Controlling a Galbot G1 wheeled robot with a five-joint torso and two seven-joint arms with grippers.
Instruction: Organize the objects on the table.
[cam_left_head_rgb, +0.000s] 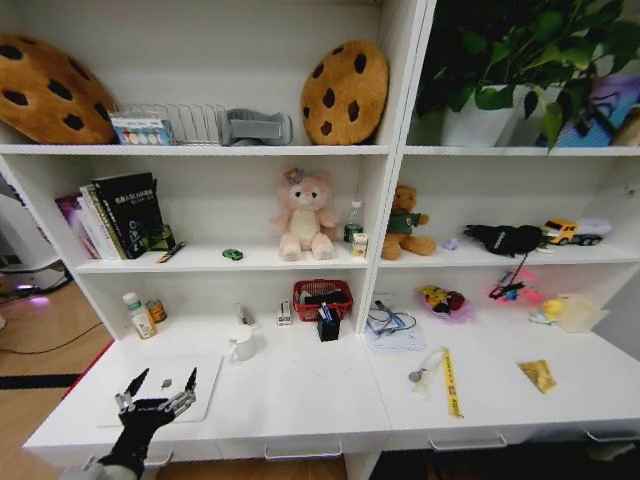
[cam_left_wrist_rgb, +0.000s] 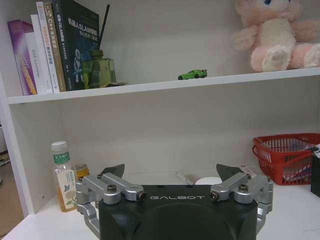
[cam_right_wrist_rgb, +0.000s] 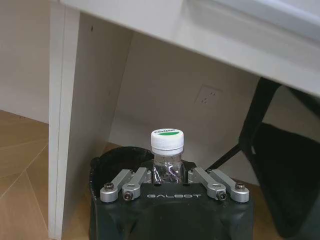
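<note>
Two black-and-silver fingers of the left gripper (cam_left_head_rgb: 160, 385) are standing wide and empty over the slim silver-white laptop (cam_left_head_rgb: 165, 392) at the near left end of the long white desk (cam_left_head_rgb: 310, 395); the laptop is lying directly beneath them, long side along the desk front. From the left wrist, the tiny green toy car (cam_left_wrist_rgb: 192, 74) is sitting on the shelf above, well apart. From the right wrist, the right gripper (cam_right_wrist_rgb: 171, 176) is clasping a clear white-capped bottle (cam_right_wrist_rgb: 167, 150) below the desk, so the left arm is looking nearer.
</note>
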